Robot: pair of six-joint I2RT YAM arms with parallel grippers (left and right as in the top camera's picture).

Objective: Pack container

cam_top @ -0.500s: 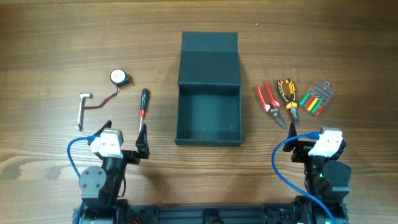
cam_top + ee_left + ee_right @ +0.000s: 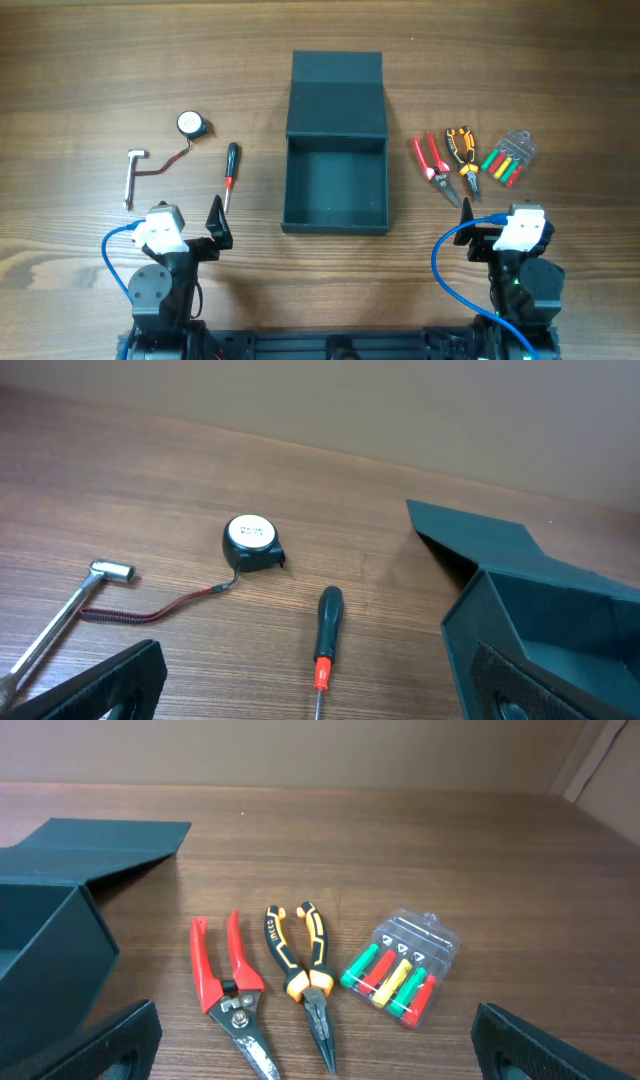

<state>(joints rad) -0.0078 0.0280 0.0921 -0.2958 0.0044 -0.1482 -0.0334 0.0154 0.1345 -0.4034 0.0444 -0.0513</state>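
Observation:
The dark teal-grey container (image 2: 335, 226) stands open at the table's middle, its lid (image 2: 337, 95) folded back. It looks empty. A black and red screwdriver (image 2: 230, 170), a round tape measure (image 2: 192, 124) and a small metal socket wrench lie to its left. Red snips (image 2: 433, 165), orange and black pliers (image 2: 462, 160) and a clear case of coloured bits (image 2: 508, 158) lie to its right. My left gripper (image 2: 187, 222) is open and empty just short of the screwdriver (image 2: 326, 630). My right gripper (image 2: 505, 215) is open and empty short of the pliers (image 2: 305, 985).
The left wrist view shows the container's corner (image 2: 500, 630) at the right, the tape measure (image 2: 250, 543) and the socket wrench. The right wrist view shows the container (image 2: 50, 940) at the left, the snips (image 2: 228, 990) and the bit case (image 2: 400, 970).
My left gripper has shifted a little to the left and turned slightly. The right arm and all the tools have stayed put.

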